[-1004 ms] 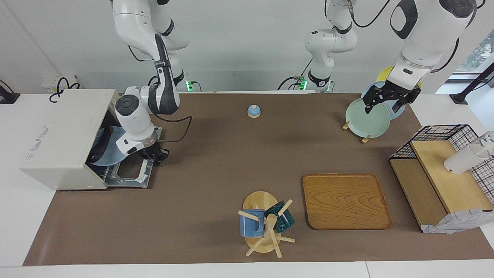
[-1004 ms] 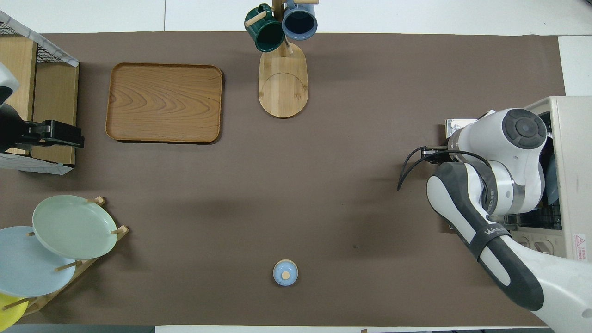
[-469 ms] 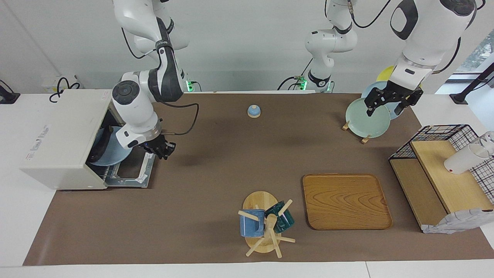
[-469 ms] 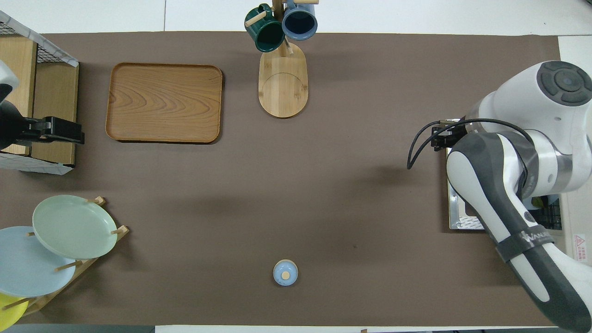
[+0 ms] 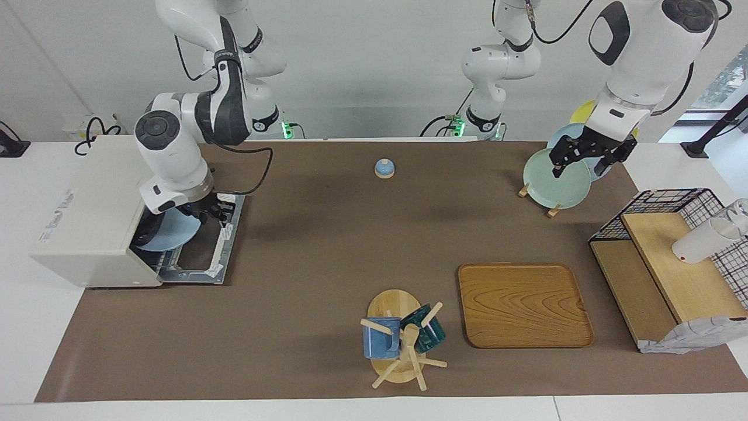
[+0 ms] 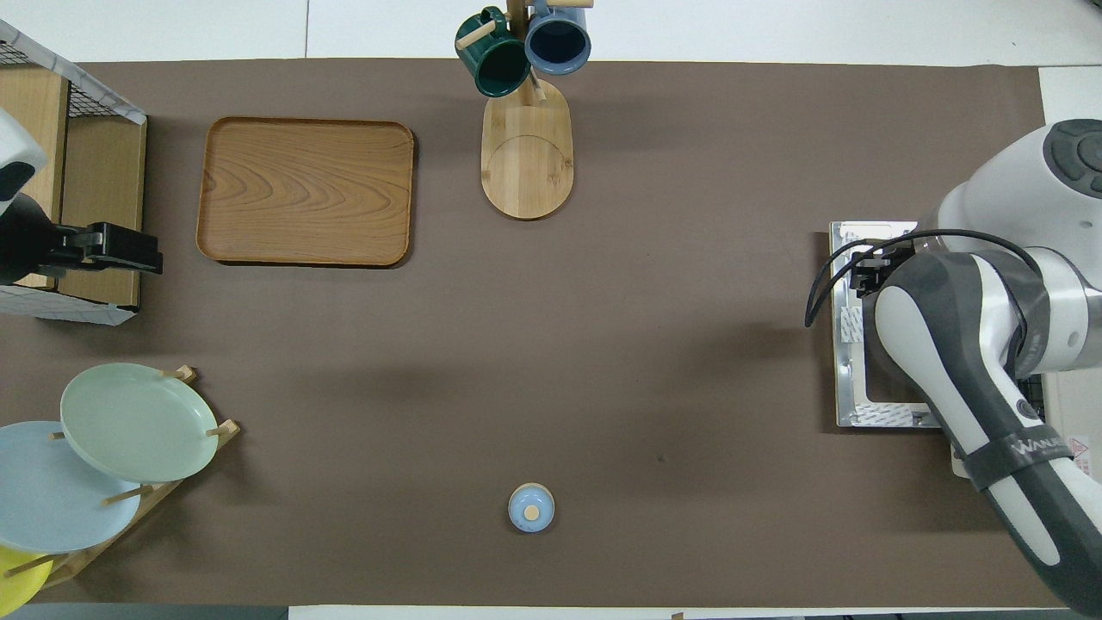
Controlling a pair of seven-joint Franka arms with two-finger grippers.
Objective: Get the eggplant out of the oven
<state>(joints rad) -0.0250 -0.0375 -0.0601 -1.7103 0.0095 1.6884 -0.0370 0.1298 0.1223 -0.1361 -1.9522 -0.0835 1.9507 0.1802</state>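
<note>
The white oven (image 5: 93, 216) stands at the right arm's end of the table, its glass door (image 5: 201, 251) dropped flat onto the mat. Inside it a light blue plate (image 5: 170, 230) leans, and the dark eggplant (image 5: 142, 234) shows along the plate's inner edge, mostly hidden. My right gripper (image 5: 213, 211) hangs over the open door, just in front of the oven's mouth, holding nothing I can see. In the overhead view the right arm covers the oven, and only the door (image 6: 848, 362) and the right gripper (image 6: 871, 269) show. My left gripper (image 5: 587, 159) waits open high up by the wire basket.
A plate rack (image 5: 555, 175) with green, blue and yellow plates stands at the left arm's end. A wire basket with wooden shelves (image 5: 672, 263), a wooden tray (image 5: 523, 304), a mug tree (image 5: 400, 342) and a small blue lid (image 5: 384, 168) are also on the brown mat.
My right gripper left the outer edge of the open door, rose, and swung back toward the oven's mouth. The door stays down. My left arm barely moved.
</note>
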